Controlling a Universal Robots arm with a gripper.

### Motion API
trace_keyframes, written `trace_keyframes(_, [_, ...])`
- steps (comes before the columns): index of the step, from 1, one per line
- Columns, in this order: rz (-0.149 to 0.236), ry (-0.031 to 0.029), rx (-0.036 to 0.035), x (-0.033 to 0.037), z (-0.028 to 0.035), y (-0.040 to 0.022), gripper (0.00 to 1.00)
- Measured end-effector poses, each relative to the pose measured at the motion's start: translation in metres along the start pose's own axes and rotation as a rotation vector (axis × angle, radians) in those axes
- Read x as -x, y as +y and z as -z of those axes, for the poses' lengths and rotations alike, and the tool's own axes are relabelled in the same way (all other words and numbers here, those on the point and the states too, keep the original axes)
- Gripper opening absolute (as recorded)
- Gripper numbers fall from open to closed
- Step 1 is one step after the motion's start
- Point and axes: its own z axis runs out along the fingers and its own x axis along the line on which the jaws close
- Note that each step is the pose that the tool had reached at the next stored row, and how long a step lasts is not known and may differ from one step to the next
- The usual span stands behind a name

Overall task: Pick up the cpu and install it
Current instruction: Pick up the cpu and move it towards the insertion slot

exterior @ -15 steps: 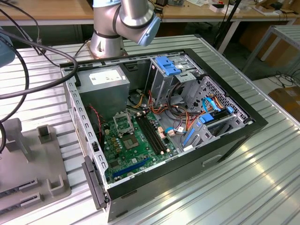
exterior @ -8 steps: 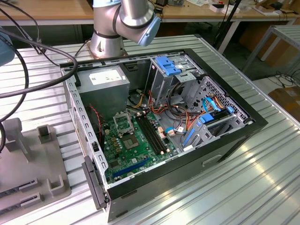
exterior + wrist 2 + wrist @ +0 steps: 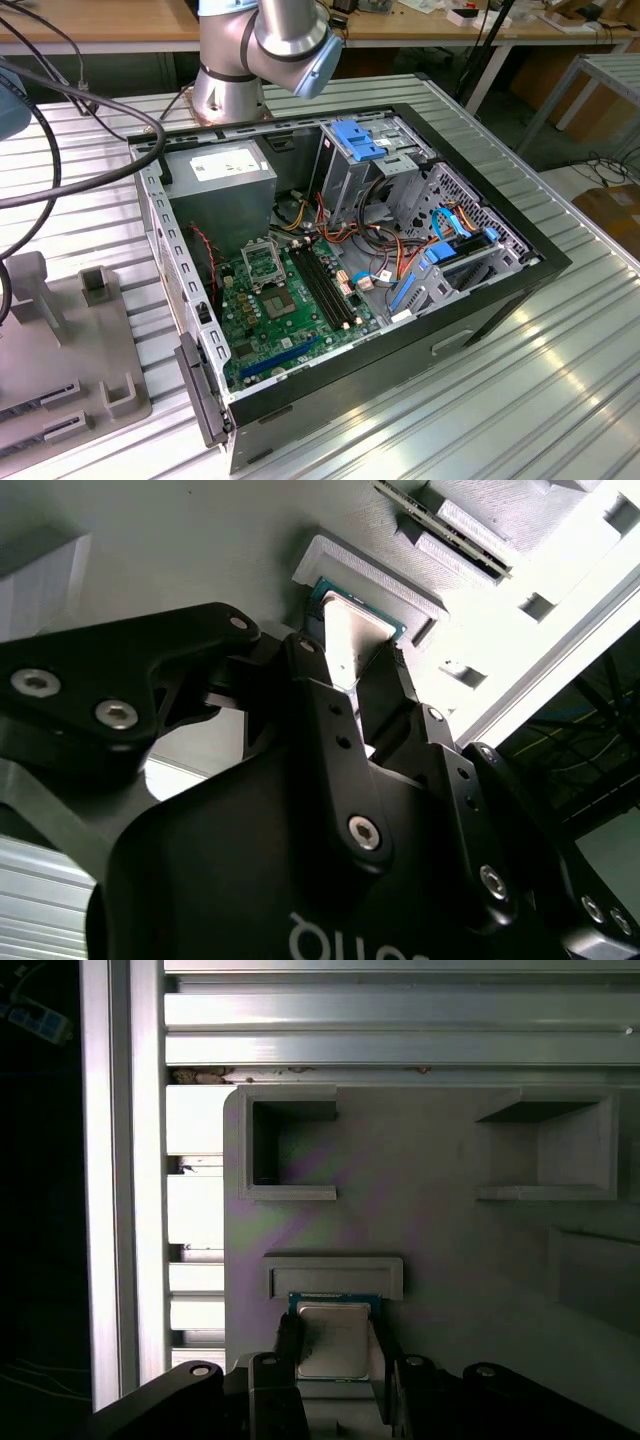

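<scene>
In the exterior view, the open black computer case (image 3: 350, 385) lies on the ribbed aluminium table (image 3: 520, 400). Its green motherboard (image 3: 290, 330) faces up, and the dark metal-framed square socket (image 3: 262, 262) looks empty, so I judge the install not yet done. The grey moulded holder plate (image 3: 60, 340) sits close beside the case, towards the exterior view's left. The case's steel walls and loose cables crowd the socket on several sides.

In the second wrist view, my black pincer (image 3: 352, 668) is down over the cpu (image 3: 352, 635), a small flat square chip with a plain silvery-grey metal top. One finger (image 3: 322, 705) lies against each of two opposite edges, so I take it as clamped on the chip. The chip is at its seat on the plate, close against a raised grey lip (image 3: 375, 575).

In the first wrist view, the cpu (image 3: 330, 1335) rests just beside that lip (image 3: 335, 1275), between my fingers. Bare plate surrounds it, and the walled pockets (image 3: 290, 1150) stand well apart. I judge the pick as only begun, with room to move mainly upward.
</scene>
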Motion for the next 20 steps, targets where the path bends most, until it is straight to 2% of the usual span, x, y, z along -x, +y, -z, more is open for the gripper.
trace_keyframes(6, [0.0,0.0002,-0.0001,0.0,0.0,0.0,0.42])
trace_keyframes(7, [0.0,0.0001,-0.0001,0.0,0.0,0.0,0.48])
trace_keyframes(20, [0.0,0.0001,-0.0001,0.0001,-0.004,0.0,0.48])
